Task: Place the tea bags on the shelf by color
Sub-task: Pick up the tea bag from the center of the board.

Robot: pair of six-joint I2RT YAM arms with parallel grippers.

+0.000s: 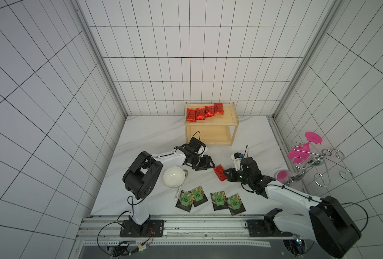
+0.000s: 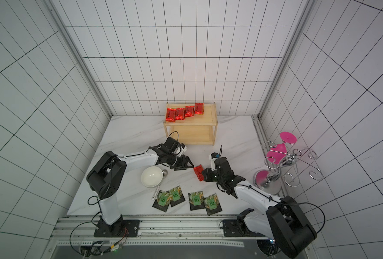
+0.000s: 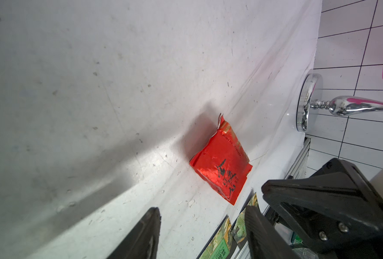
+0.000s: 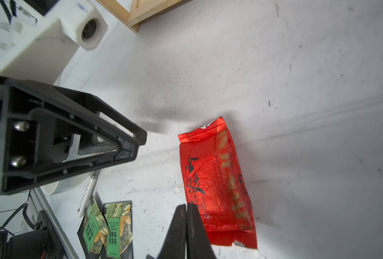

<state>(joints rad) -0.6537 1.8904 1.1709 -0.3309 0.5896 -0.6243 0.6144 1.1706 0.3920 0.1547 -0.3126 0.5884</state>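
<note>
One red tea bag lies flat on the white table between my two grippers. My right gripper is shut, its tips at the bag's near edge, with nothing showing between its fingers. My left gripper stands open a short way from the bag, holding nothing. Several red tea bags lie in a row on the top board of the wooden shelf. Several black tea bags with green labels lie near the table's front edge.
A white bowl sits beside the left arm, with a white-handled spoon next to it. A chrome wire rack hung with pink glasses stands at the right edge. The shelf's lower board holds nothing.
</note>
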